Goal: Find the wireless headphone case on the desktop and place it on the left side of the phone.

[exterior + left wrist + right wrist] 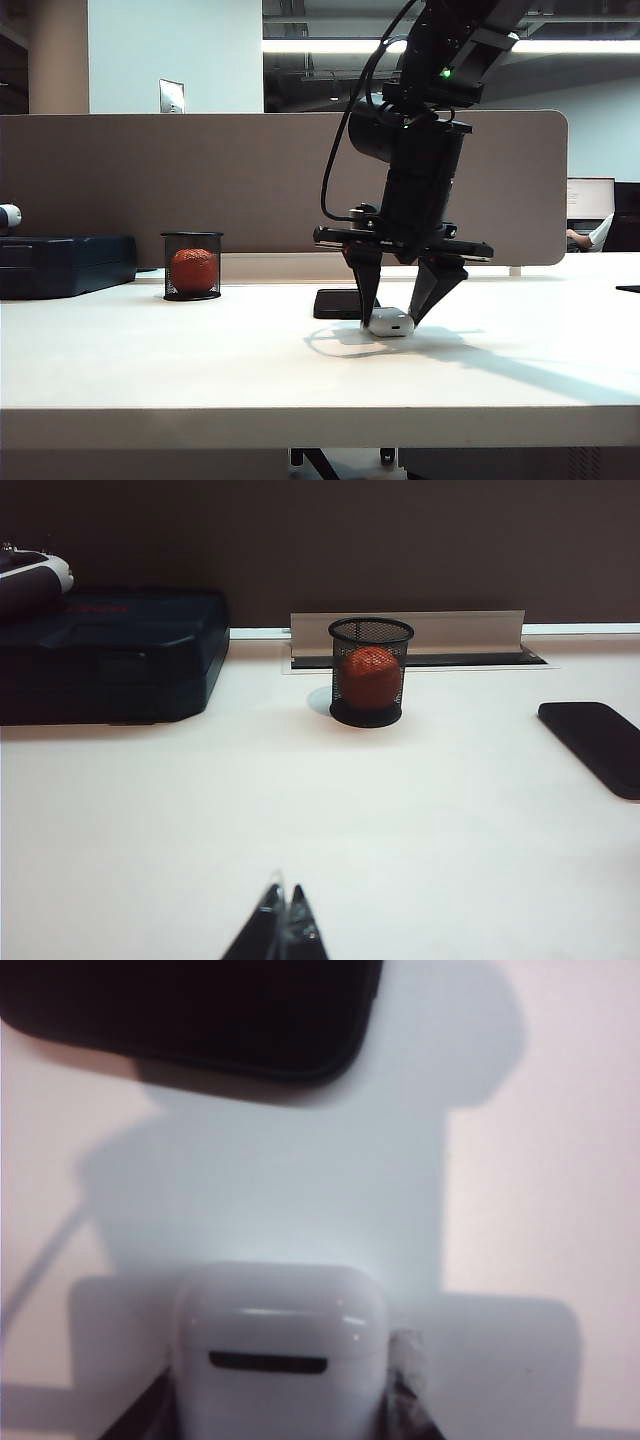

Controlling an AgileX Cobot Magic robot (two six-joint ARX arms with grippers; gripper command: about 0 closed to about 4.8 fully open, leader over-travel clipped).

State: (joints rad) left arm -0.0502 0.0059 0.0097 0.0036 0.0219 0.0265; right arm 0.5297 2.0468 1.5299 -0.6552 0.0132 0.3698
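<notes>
My right claw (397, 322) is clenched on the case (391, 322), which rests on the surface (200, 350) just in front of the phone. My left claw (283, 920) idles, clenched and empty. Next: lift, carry it to the phone's (336, 303) left.

Desktop (150, 350), phone (598, 742), headphone case (391, 322), mesh cup (192, 266), blue box (62, 264)

A black mesh cup (192, 266) stands near the grey partition (250, 180) with an orange ball (194, 270) inside it — off to its left lies a dark blue case (62, 264), a white-tipped object (35, 575) resting on top.
</notes>
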